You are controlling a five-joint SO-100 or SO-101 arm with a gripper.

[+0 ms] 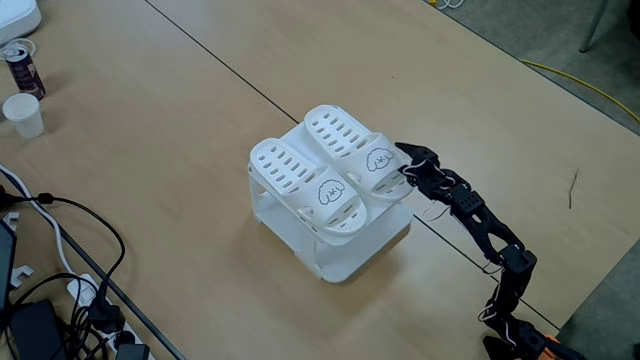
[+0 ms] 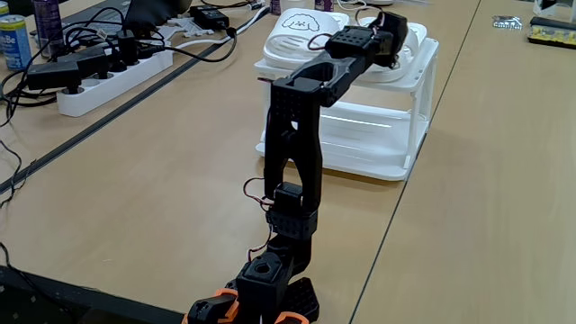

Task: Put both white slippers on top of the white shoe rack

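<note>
Both white slippers (image 1: 330, 170) lying side by side atop white shoe rack (image 1: 345, 255). Task apparently done. Tool (image 1: 405, 160) just beside rack's edge, by nearer slipper; part open; hold: cannot tell.

No readable text; only cartoon faces on white slippers (image 1: 325, 180) straps.

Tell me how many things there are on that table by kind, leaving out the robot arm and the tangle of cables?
White slippers: 2
White shoe rack: 1
Drink cans: 3
White paper cup: 1
White power strip: 1
Total of these: 8
</note>
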